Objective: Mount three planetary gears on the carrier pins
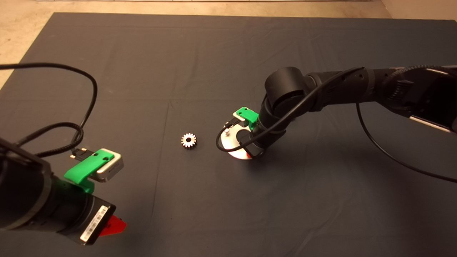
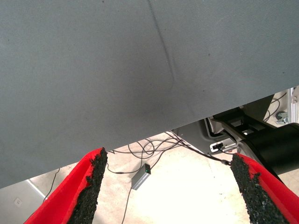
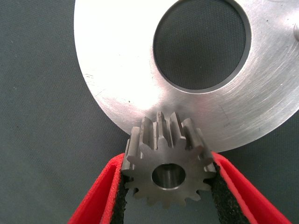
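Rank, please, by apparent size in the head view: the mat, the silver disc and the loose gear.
1. Mat, by far the largest.
2. Silver disc, partly hidden under the right arm.
3. Loose gear, the smallest, lying on the mat beside the disc.

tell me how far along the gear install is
No gear can be seen seated yet; one carrier pin stands bare. In hand: the right gripper holds a planetary gear over the carrier disc. Another gear lies on the mat. The left gripper waits open.
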